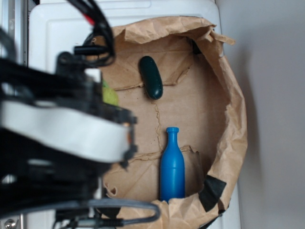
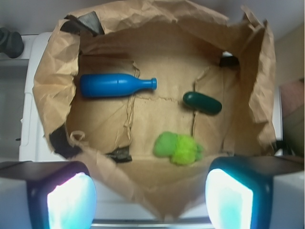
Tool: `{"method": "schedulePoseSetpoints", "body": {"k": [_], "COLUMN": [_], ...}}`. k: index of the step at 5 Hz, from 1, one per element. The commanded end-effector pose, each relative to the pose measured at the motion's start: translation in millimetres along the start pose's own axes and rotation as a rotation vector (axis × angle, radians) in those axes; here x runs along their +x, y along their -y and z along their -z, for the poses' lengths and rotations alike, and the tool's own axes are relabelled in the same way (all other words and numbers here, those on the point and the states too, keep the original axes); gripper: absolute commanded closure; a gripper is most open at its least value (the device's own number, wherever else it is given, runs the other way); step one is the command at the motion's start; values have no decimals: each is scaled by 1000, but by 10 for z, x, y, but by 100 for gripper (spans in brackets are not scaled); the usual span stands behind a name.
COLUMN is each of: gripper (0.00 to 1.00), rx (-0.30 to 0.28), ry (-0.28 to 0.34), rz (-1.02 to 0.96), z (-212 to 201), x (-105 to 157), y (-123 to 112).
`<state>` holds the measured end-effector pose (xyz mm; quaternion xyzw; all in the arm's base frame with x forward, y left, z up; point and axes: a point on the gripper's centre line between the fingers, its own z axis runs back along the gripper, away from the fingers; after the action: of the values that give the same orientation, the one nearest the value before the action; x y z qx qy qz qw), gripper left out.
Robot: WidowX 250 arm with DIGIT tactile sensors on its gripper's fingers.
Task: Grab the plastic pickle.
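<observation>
The wrist view shows the tool (image 2: 150, 200) spread and empty at bottom frame, the plastic pickle (image 2: 202, 102) right of center, while the exterior view mostly hides the plush toy (image 2: 178, 147).

In the exterior view the blurred arm (image 1: 57, 138) hides most of the green plush toy (image 1: 110, 95), so we see only a sliver. In the wrist view the frame's bottom edge cuts off both glowing pincer fingers (image 2: 71, 200), but we can still see their tips.
</observation>
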<state>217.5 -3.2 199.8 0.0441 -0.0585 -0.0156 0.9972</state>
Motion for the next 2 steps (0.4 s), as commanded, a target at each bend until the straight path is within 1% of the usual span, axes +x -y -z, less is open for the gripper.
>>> {"method": "schedulePoseSetpoints", "body": {"k": [1,2], "gripper": [0,0], "rx": [-72,-29], "ry": [7,-12], "rz": [332,479], "z": [253,423], "x": [388,462], "y": [-243,-489]}}
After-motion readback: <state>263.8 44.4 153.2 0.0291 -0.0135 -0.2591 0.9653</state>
